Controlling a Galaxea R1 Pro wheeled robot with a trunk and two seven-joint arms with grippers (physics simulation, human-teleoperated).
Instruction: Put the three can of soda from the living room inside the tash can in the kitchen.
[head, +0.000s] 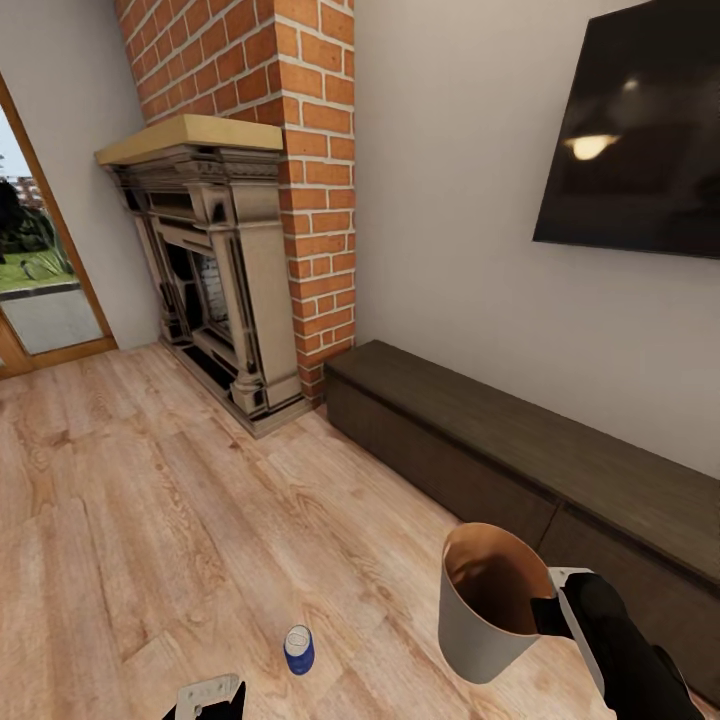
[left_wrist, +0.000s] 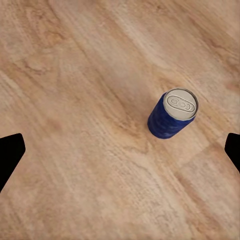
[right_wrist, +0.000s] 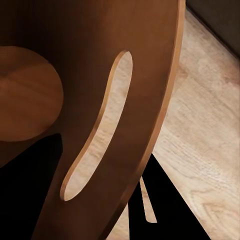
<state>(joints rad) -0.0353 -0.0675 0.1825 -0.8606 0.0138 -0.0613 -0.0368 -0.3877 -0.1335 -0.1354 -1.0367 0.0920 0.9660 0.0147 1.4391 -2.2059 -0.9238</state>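
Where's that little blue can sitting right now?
The blue can stands upright on the wood floor, low in the head view, between the left gripper and the bin the right gripper holds; in the left wrist view it lies between the open fingers.

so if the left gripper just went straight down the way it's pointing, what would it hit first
Probably bare wood floor. The left gripper is open and points down at it, and the blue can stands off-centre, nearer one finger, so it might be clipped; depth is unclear.
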